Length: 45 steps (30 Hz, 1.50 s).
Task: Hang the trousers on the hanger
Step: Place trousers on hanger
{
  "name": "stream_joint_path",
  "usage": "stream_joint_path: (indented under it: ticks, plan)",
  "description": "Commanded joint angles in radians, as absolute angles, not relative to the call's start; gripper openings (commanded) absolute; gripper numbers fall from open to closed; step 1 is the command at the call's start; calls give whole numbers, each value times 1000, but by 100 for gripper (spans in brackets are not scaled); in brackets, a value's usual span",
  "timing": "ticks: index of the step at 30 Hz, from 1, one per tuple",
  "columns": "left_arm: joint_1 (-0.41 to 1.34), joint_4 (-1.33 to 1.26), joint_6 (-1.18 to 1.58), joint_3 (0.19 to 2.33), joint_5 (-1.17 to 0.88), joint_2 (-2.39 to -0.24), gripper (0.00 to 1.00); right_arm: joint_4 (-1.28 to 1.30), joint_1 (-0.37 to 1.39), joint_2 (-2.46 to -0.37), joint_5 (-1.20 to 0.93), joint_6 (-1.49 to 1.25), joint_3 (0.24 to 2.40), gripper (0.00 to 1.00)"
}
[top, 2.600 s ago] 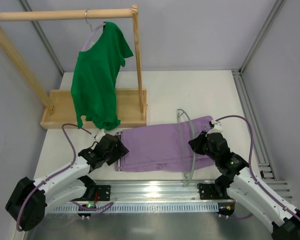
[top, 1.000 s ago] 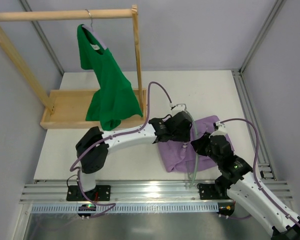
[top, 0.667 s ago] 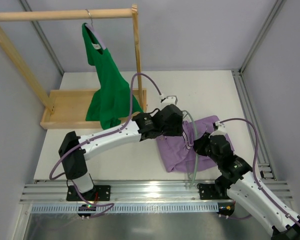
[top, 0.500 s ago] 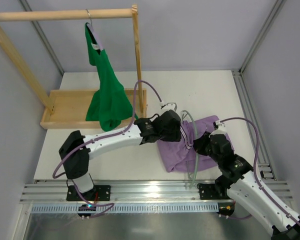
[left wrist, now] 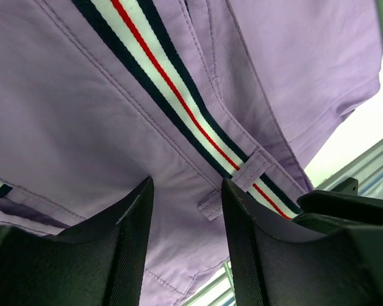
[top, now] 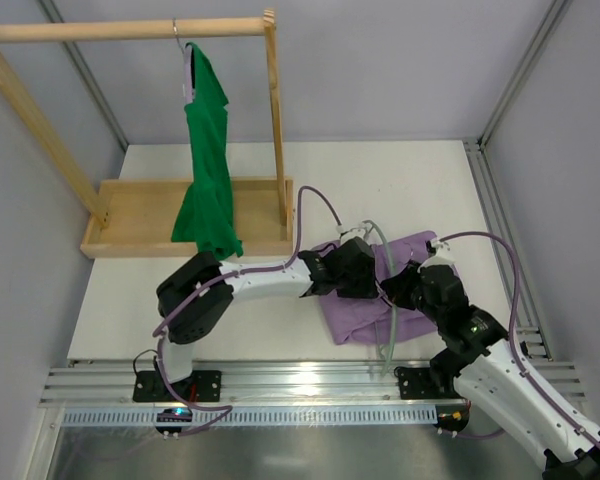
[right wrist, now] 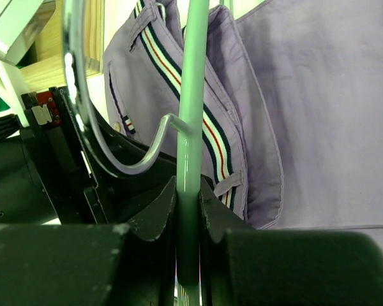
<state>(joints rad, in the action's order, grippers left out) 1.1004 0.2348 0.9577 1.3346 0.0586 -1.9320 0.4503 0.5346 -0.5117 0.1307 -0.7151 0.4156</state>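
Though folded, trousers (left wrist: 83, 127) beneath left tool (left wrist: 186, 191)

Bright, even light; faint shadows, sharp focus.

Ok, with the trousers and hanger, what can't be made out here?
Top view: the left gripper is hidden under its own wrist; contact with the trousers unclear.
Right wrist view: the right gripper covers the hanger below the grip; the top edge cuts its bar off.
Left wrist view: trousers fill the frame, their outline cut off.
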Motion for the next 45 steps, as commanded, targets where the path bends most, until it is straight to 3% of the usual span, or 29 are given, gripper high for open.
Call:
stream_joint_path:
  ticks: [1, 5, 11, 20, 25, 28, 45]
  plan:
    - [1100, 181, 971, 1310, 60, -1862, 49, 364, 538, -523, 71, -735, 446, 10]
    - [1052, 169, 971, 1250, 81, -1749, 62, 342, 537, -511, 23, -727, 413, 23]
    - [1026, 5, 933, 1124, 31, -1641, 71, 344, 538, -417, 12, -718, 374, 31]
    - [1026, -209, 913, 1094, -120, -1697, 71, 388, 538, -436, 41, -729, 379, 31]
    - [1028, -207, 917, 1085, -126, -1707, 68, 416, 537, -430, 66, -745, 388, 29]
    - [1042, -216, 913, 1063, -112, -1687, 69, 414, 538, -423, 60, -753, 385, 24]
    - [1095, -247, 931, 1048, -72, -1698, 69, 410, 538, -368, 12, -758, 351, 23]
